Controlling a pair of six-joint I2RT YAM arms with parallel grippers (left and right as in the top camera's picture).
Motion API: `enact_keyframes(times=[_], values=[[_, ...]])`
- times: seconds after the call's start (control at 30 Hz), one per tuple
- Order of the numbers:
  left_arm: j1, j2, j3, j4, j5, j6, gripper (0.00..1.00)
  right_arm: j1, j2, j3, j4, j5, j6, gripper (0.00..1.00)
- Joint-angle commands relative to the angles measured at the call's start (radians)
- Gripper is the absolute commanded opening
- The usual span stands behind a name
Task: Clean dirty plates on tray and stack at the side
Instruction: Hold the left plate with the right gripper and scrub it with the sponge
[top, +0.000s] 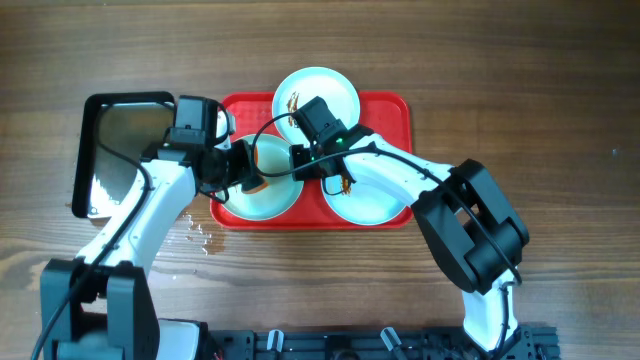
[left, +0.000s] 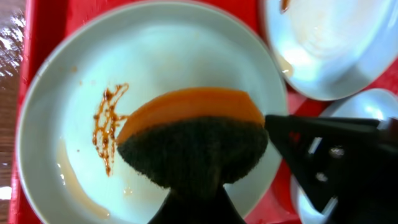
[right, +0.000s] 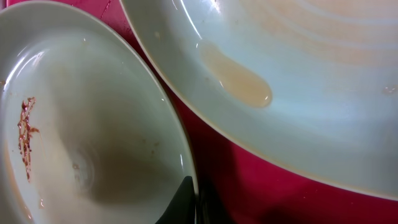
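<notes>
Glistening on the brown wooden table, a small wet patch lay just near of the large red rectangular plastic tray. On the tray sat the round pale bluish-white near-left plate. The left gripper hung over it, clamped on an orange sponge with a dark green scouring face. From overhead the arm hid this plate's thin brown-orange smear; both wrist views showed it, left of the sponge in the left one. The right gripper met the same plate's rim, but whether its fingers pinched it could not be told. Right of it lay the near-right plate. Farther off, the far plate bore a brown-orange mark, plain from overhead. A shiny black-rimmed metal tray lay left of the red tray.
</notes>
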Motion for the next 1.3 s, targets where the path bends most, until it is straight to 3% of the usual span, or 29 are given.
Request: enact_keyframes(times=[0.0,0.17,0.2,0.23,0.3,0.53,0.77,0.83,1.03,1.27], values=[[-0.014,0.049,-0.053,0.098,-0.007,-0.013,0.06,0.001,0.032,0.004,-0.011,0.0,0.014,0.04],[-0.015,0.15,-0.055,0.128,-0.007,-0.062,0.05,0.001,0.032,0.004,-0.009,-0.006,0.014,0.04],[-0.015,0.159,-0.055,0.127,-0.007,-0.062,0.28,0.001,0.032,0.004,-0.01,-0.006,0.014,0.04],[-0.015,0.166,-0.055,0.127,-0.007,-0.062,0.79,0.001,0.032,0.004,-0.01,-0.006,0.014,0.04],[-0.015,0.163,-0.052,0.127,-0.006,-0.062,0.82,0.001,0.032,0.004,-0.01,-0.006,0.014,0.04],[-0.016,0.091,-0.031,0.079,-0.004,-0.061,0.55,0.001,0.032,0.004,-0.01,-0.006,0.014,0.05],[-0.049,0.139,-0.037,0.076,-0.021,-0.062,0.45,0.001,0.032,0.004,-0.009,-0.021,0.014,0.05],[-0.058,0.142,-0.037,0.087,-0.026,-0.062,0.04,0.001,0.032,0.004,-0.009,-0.021,0.013,0.05],[-0.072,0.116,-0.034,0.146,0.064,-0.058,0.04,0.001,0.032,0.004,-0.009,-0.021,0.013,0.05],[-0.061,0.209,-0.036,0.19,-0.068,-0.059,0.04,0.001,0.032,0.004,-0.011,-0.021,0.014,0.04]])
